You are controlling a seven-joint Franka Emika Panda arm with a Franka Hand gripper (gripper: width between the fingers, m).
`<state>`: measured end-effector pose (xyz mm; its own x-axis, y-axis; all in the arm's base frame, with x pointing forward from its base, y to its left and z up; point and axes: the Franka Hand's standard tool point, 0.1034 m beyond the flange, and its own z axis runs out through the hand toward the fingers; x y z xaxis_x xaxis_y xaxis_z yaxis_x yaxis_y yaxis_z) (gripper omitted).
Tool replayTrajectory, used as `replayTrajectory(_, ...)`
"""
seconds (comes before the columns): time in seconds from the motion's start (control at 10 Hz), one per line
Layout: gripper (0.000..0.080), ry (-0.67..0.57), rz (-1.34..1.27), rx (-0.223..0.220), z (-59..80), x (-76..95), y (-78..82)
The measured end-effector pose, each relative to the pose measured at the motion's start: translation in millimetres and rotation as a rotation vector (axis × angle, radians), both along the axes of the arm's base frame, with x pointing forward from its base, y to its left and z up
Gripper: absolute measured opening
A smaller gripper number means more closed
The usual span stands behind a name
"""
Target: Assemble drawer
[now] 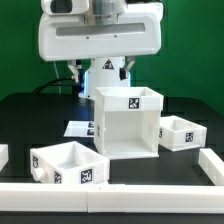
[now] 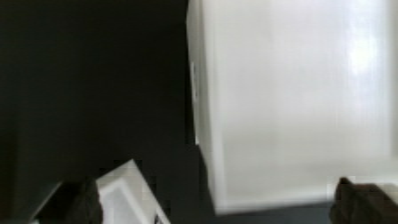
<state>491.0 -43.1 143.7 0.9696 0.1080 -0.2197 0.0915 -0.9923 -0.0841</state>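
Black matt table (image 1: 30, 115), green wall (image 1: 205, 40) behind it. A low white rail (image 1: 120, 192) edges the table's front and turns back along the exterior view's right. The drawer housing (image 1: 125, 125) stands upright mid-table, open at the top. One tray (image 1: 182, 132) sits just beside it on the exterior view's right; a second tray (image 1: 68, 165) lies nearer the rail on the left. The marker board (image 1: 78, 128) lies flat, partly hidden behind the housing. My pincer (image 2: 222, 200) is spread wide, gripping nothing, the housing's white wall close before it; touching or not, I cannot tell.
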Motion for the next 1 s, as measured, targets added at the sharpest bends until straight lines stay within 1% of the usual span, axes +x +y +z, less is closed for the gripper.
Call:
replayTrajectory(0.1, 0.0649, -0.043, -0.009, -0.003, -8.5, -11.9, 1.4)
replayTrajectory(0.2, 0.0649, -0.145, -0.018, -0.010, -16.3, -4.1, 0.4)
replayTrajectory(0.4, 0.0649, -0.313, -0.012, -0.028, -31.8, -3.5, -5.4)
replayTrajectory(0.5, 0.0649, -0.375, 0.013, -0.041, -36.0, 0.0, -10.3)
replayTrajectory(0.6, 0.0649, -0.411, 0.026, -0.051, -38.2, 1.1, -13.8)
replayTrajectory(0.7, 0.0646, -0.395, 0.027, -0.045, -38.7, -0.6, -11.5)
replayTrajectory(0.8, 0.0488, -0.395, 0.028, -0.045, -39.0, -0.6, -11.4)
replayTrajectory(0.9, 0.0488, -0.394, 0.028, -0.045, -39.3, -0.8, -11.4)
replayTrajectory(1.0, 0.0336, -0.394, 0.028, -0.045, -39.5, -0.9, -11.3)
